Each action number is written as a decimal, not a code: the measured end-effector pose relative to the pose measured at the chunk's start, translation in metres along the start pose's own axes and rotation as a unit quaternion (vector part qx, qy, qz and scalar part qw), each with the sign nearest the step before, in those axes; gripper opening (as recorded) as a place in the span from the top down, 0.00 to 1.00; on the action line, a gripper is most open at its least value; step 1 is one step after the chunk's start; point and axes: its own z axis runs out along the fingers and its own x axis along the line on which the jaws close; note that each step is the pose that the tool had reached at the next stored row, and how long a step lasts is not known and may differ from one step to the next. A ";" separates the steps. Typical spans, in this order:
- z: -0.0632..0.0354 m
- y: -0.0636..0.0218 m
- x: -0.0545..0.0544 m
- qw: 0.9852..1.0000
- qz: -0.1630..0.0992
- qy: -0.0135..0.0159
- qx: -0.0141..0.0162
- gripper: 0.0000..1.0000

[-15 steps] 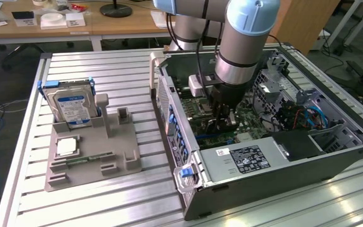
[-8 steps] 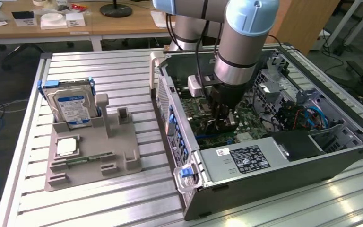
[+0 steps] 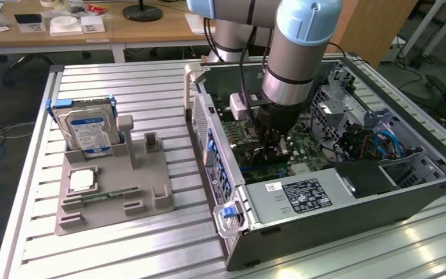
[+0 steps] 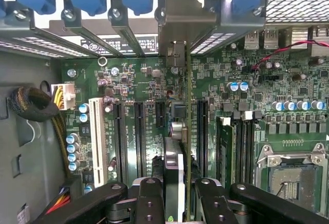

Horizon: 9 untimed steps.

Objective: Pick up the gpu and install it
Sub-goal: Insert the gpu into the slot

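One gripper (image 4: 175, 193) is clamping the gpu (image 4: 188, 131) edge-on, holding it upright over the motherboard (image 4: 288, 85) inside the open PC case (image 3: 339, 203). Pickup is looking done. Card's metal bracket (image 4: 177, 23) is sitting up against the rear slot openings, lower edge near a black expansion slot (image 4: 201, 131). Whether it's seating fully, I can't tell. Hard drive (image 3: 91, 131) is sitting well apart in the grey holder (image 3: 114, 186).

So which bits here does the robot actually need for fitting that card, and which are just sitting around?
In use:
- gpu, edge-on, gripped in the claw over the motherboard
- open computer case

Lying about:
- hard drive, upright in the grey holder
- memory stick, lying on that holder
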 end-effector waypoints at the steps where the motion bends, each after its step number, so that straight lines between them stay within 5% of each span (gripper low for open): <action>1: 0.0009 0.0000 0.000 1.000 0.000 0.000 0.000 0.72; 9: 0.0003 0.0000 0.000 1.000 0.000 0.000 0.000 0.72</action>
